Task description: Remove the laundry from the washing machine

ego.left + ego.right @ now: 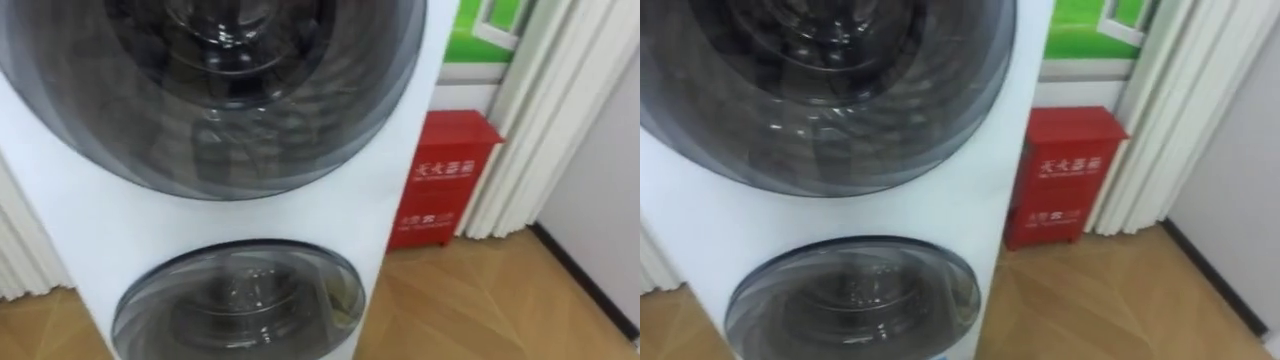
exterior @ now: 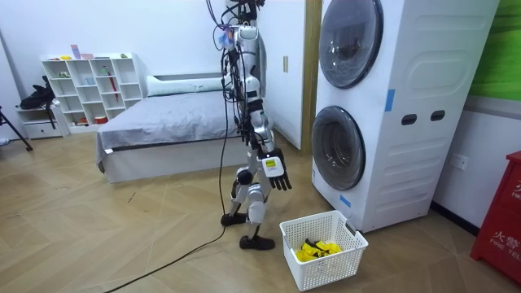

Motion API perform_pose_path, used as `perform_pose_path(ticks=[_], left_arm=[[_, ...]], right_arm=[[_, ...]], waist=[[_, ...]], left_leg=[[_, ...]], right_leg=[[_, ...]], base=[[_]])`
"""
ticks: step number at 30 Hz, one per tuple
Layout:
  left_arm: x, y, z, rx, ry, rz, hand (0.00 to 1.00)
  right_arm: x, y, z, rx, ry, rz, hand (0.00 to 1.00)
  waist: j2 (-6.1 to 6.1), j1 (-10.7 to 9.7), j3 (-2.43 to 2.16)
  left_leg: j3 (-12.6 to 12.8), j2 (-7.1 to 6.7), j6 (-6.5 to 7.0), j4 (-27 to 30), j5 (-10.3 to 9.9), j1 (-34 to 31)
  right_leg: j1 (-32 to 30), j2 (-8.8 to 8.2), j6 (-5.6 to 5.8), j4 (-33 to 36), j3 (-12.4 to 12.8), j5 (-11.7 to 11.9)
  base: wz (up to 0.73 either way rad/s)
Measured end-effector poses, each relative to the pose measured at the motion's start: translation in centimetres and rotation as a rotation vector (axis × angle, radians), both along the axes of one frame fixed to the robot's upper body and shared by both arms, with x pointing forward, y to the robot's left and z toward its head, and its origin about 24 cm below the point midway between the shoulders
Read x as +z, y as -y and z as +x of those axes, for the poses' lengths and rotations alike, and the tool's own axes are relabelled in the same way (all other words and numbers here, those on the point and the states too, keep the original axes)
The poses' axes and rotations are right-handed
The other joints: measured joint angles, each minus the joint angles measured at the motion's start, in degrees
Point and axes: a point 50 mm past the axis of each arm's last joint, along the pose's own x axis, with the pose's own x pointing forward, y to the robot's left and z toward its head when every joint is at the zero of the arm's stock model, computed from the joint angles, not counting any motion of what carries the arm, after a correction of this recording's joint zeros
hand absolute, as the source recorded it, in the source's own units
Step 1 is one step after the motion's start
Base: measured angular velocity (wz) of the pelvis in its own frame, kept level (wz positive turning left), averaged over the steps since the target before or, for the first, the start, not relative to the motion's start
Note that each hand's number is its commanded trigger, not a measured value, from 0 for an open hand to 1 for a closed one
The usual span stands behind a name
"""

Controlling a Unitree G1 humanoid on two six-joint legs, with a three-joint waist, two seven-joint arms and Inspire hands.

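Observation:
Two white washing machines stand stacked right in front of me. The upper round door (image 1: pixel 210 90) and the lower round door (image 1: pixel 240 305) are both closed, with dark glass; I cannot make out clothes behind them. In the room view I stand upright facing the stack (image 2: pixel 407 106), about a step from it. My right hand (image 2: pixel 274 171) hangs at my side with relaxed, spread fingers and holds nothing. A white plastic basket (image 2: pixel 352 242) sits on the floor to my right, by the front corner of the machines, with a yellow cloth (image 2: pixel 317 248) in it.
A red cabinet (image 1: pixel 445 180) stands against the wall just right of the machines, with pale curtains (image 1: pixel 545 120) beyond it. Behind me are a grey bed (image 2: pixel 171 122) and a white shelf unit (image 2: pixel 89 85). Wooden floor lies around the basket.

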Motion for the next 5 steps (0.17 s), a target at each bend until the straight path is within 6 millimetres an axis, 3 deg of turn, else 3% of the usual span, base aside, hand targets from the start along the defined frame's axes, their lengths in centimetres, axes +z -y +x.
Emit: perform_pose_path(ticks=[5], left_arm=[[-0.7, 2.1, 0.5, 0.017, -0.015, -0.070, 0.00]], right_arm=[[0.0, -0.1, 0.0, 0.008, -0.004, -0.006, 0.00]], waist=[[-0.10, 1.1, 0.11]], left_leg=[[0.0, -0.15, -0.01, -0.3, 0.0, -0.1]], right_leg=[[-0.4, -0.08, 0.00, 0.0, 0.0, 0.0]], base=[[-0.12]])
